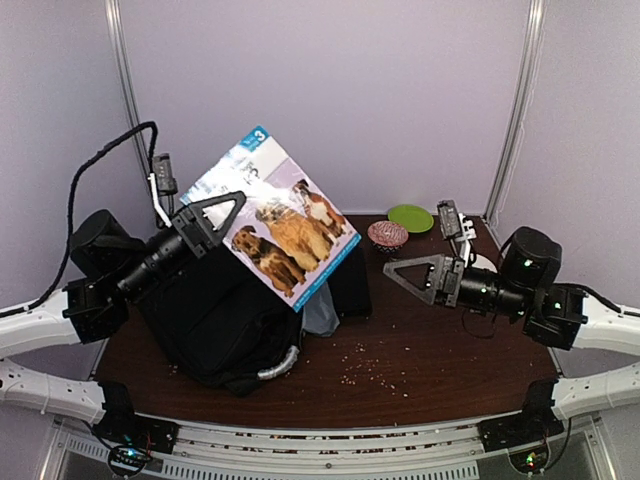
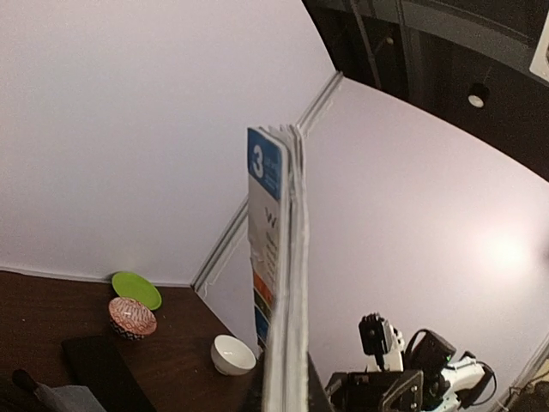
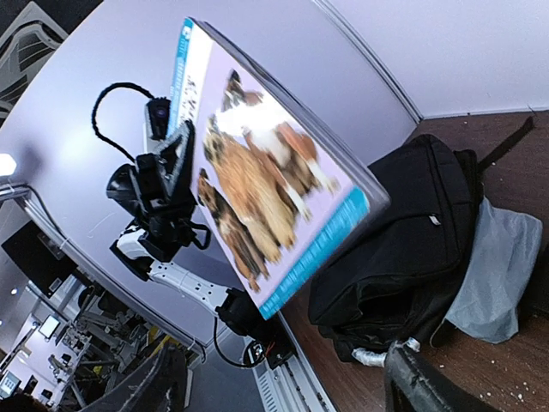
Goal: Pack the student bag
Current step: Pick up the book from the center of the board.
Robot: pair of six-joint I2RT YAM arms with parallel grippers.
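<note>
L pincer [image 1: 232,215] clamps book [image 1: 290,225] edge above student bag [image 1: 215,320]; R pincer [image 1: 393,269] wide, empty, well apart.

Cloth student bag [image 1: 205,320], glossy paper book [image 1: 290,232]

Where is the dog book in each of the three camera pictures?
Top external: dog book left of centre, tilted above the student bag.
Left wrist: dog book edge-on, an upright strip mid-picture.
Right wrist: dog book upper centre, cover facing the camera.
Shared landmark: student bag, in top and right wrist views only.
</note>
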